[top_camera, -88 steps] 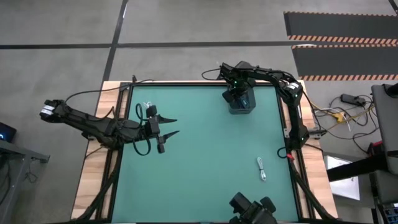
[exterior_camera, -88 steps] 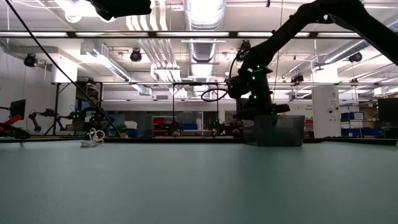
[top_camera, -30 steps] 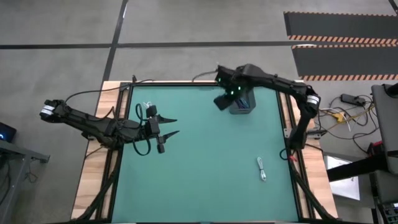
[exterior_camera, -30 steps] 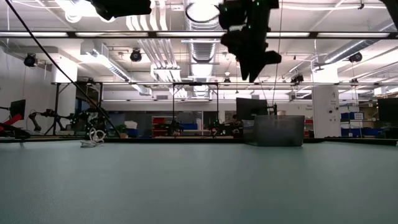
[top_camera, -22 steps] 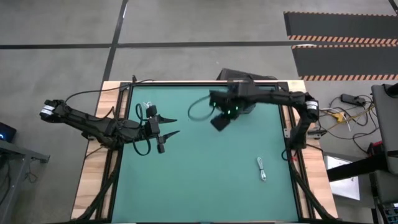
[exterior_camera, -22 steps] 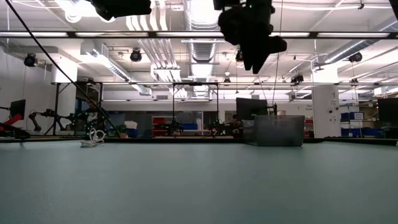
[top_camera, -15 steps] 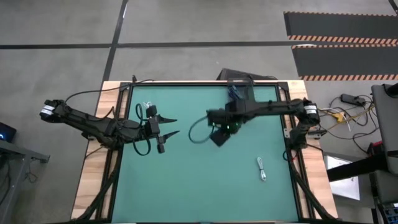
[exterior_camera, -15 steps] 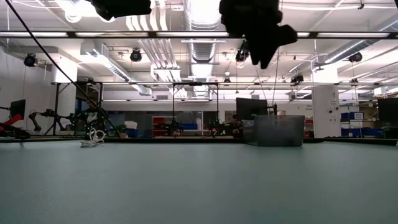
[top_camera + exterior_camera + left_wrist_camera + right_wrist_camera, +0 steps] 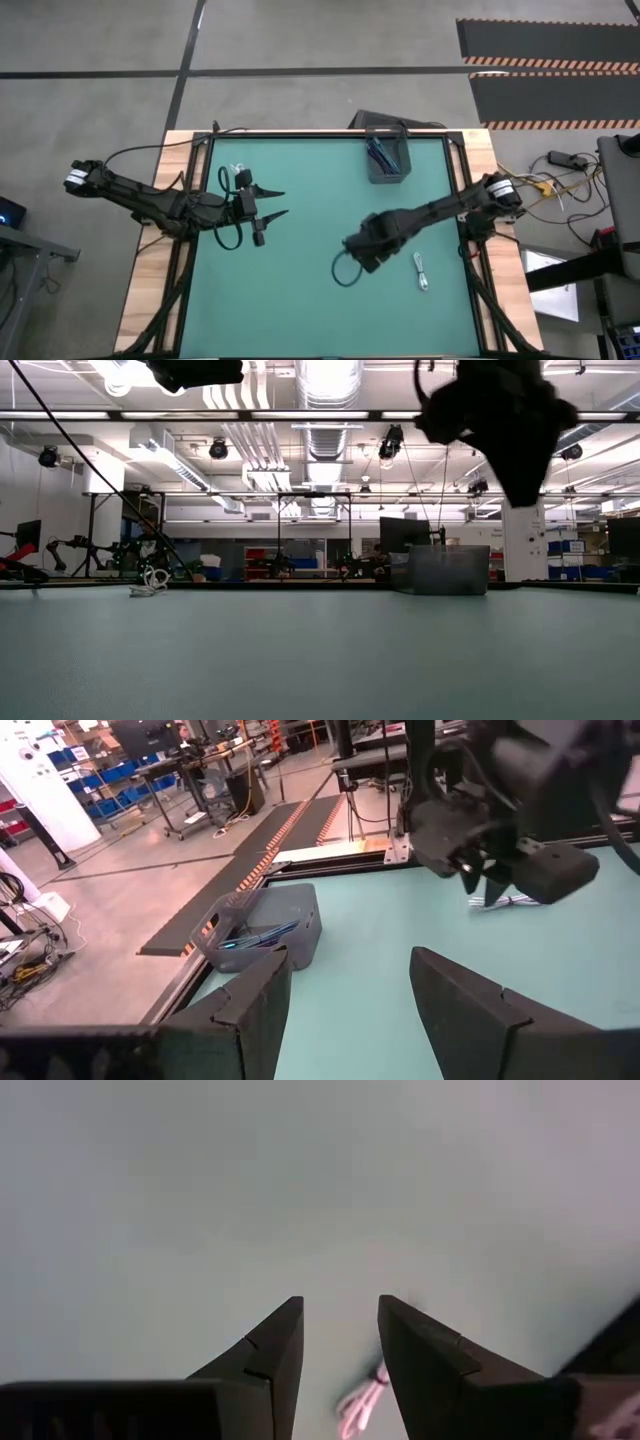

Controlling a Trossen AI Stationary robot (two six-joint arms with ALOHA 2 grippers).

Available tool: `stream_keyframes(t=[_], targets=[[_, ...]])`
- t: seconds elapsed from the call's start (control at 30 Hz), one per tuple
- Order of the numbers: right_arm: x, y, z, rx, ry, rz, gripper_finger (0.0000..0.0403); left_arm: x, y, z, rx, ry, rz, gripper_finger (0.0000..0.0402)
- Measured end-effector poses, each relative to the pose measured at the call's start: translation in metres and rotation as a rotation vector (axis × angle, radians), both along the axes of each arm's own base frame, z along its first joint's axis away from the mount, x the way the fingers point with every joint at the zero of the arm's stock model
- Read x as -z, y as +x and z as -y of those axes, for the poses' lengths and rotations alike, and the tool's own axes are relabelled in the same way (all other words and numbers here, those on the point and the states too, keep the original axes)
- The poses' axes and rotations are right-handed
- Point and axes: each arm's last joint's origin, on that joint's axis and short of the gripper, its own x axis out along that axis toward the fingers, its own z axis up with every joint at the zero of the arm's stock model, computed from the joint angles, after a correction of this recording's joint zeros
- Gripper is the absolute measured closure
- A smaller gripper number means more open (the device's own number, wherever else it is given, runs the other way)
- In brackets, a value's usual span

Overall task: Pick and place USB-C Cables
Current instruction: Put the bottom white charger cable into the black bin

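Note:
A light grey USB-C cable [image 9: 421,271] lies flat on the green table near its right edge; it also shows under my right gripper's fingers as a cable [image 9: 361,1402]. A white cable [image 9: 238,171] lies at the far left. A teal-blue cable [image 9: 379,153] lies inside the grey bin [image 9: 388,166] at the far edge. My right gripper [image 9: 365,248] hangs above the table just left of the grey cable, pointing down, open, with nothing between its fingers [image 9: 268,1355]. My left gripper [image 9: 284,203] waits open above the table's left part.
A loop of black robot wiring [image 9: 345,271] hangs beside my right wrist. The bin [image 9: 262,926] stands against the far edge. Dark rails [image 9: 470,210] frame the green mat, and bare mat lies between the two arms.
My right gripper has swung away from the bin at the far edge toward the table's near right, rising and turning about its wrist. It now hangs beside the light grey cable. The cables have stayed where they lay.

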Motion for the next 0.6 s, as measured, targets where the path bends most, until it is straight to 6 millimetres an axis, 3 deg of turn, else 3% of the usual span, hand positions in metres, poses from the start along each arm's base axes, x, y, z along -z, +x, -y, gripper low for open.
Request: stream_keyframes(t=[0.27, 0.6], targets=[[0.027, -0.033, -0.028, 0.077, -0.023, -0.107, 0.0280, 0.000, 0.000, 0.000, 0.000, 0.000, 0.000, 0.0212], [0.045, -0.074, -0.044, 0.206, -0.012, -0.063, 0.0280, 0.000, 0.000, 0.000, 0.000, 0.000, 0.000, 0.0212]])
